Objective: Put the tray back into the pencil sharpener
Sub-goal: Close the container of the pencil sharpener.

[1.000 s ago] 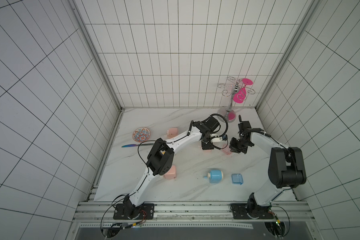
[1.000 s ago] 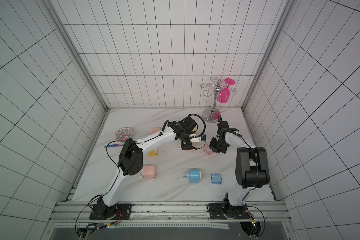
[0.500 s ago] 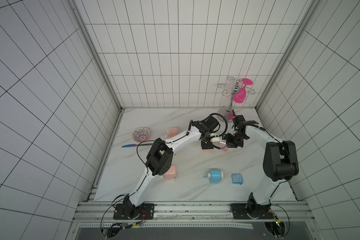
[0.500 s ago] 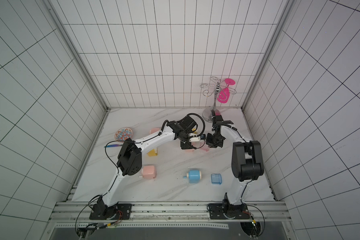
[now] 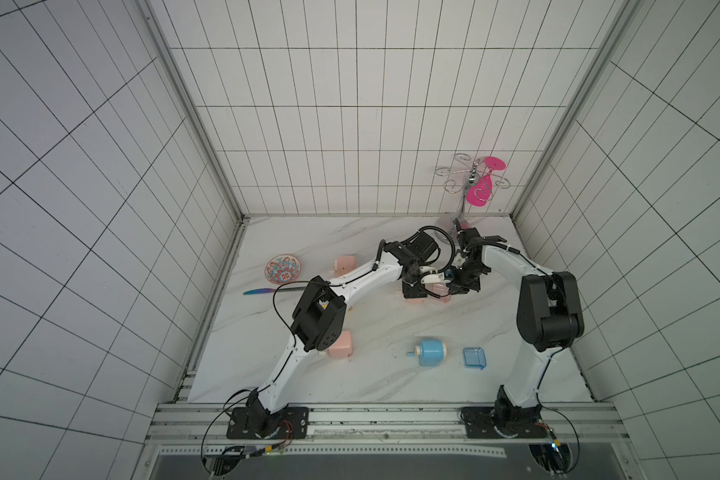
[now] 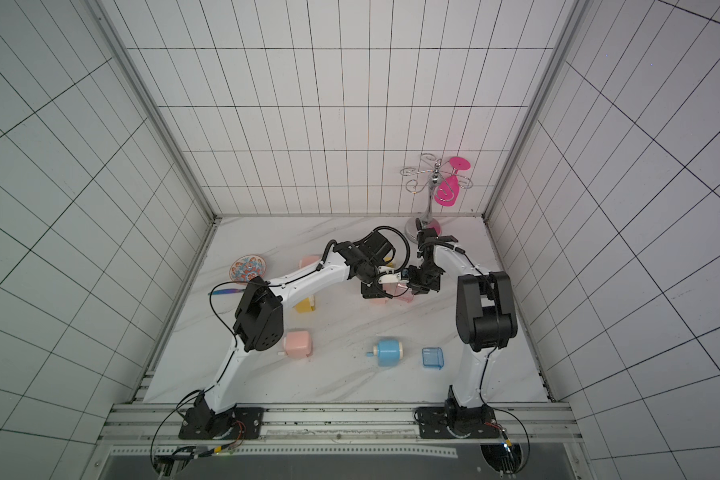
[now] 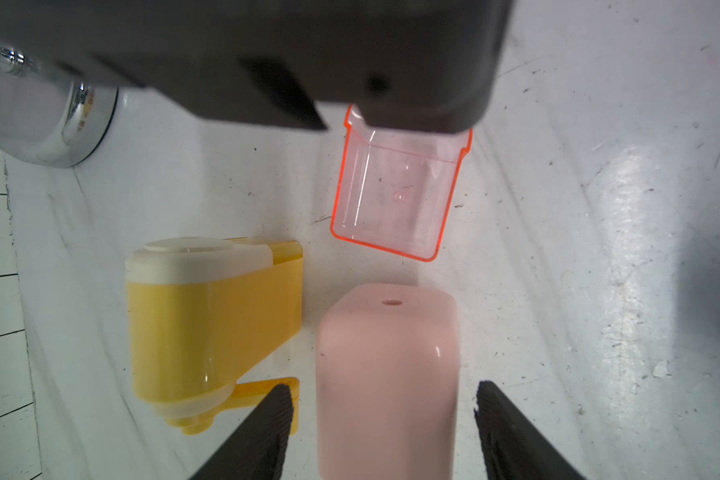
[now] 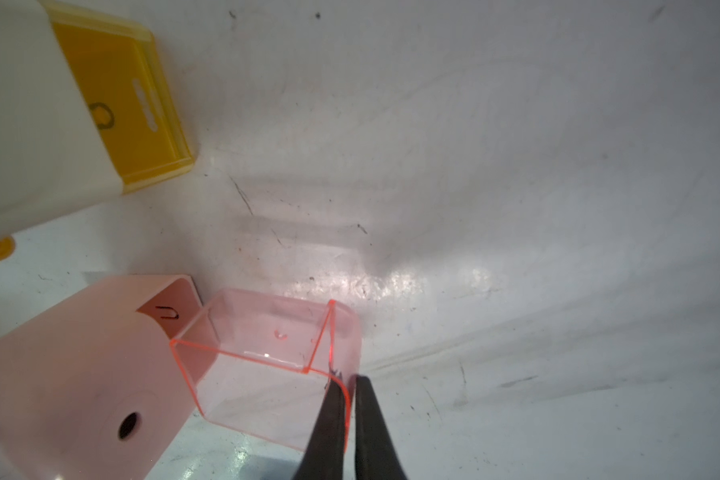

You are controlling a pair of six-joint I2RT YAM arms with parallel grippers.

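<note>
The right gripper (image 8: 348,380) is pinched tight on the translucent pink plastic tray (image 8: 267,345), its two dark fingers (image 8: 329,424) clamping one thin side wall at the rim, close to a rounded corner. The tray juts out ahead of those fingertips with its open side facing the wrist. Its far end reaches the slot mouth of the boxy pale pink plastic pencil sharpener (image 8: 80,374) — one corner sits right at the opening, but the tray is not pushed in, and whether it touches the edge cannot be told. The left gripper (image 7: 383,390) stands spread, its ribbed black fingers (image 7: 267,428) flanking the pink sharpener body on either side. A narrow sliver of the white marble table (image 7: 599,249) shows between each finger and the body, so the jaws straddle it rather than press it. Just beside one left finger lies a yellow-and-white plastic pencil sharpener (image 7: 208,316), and beyond that, farther from the left gripper, sits the round chrome base of a wire stand (image 7: 59,133). In both top views the two grippers meet nearly tip to tip over the pink pieces. A light blue round pencil sharpener (image 5: 432,352) and a clear blue plastic tray (image 5: 474,357) lie well apart from both — back toward the arms' bases.
</note>
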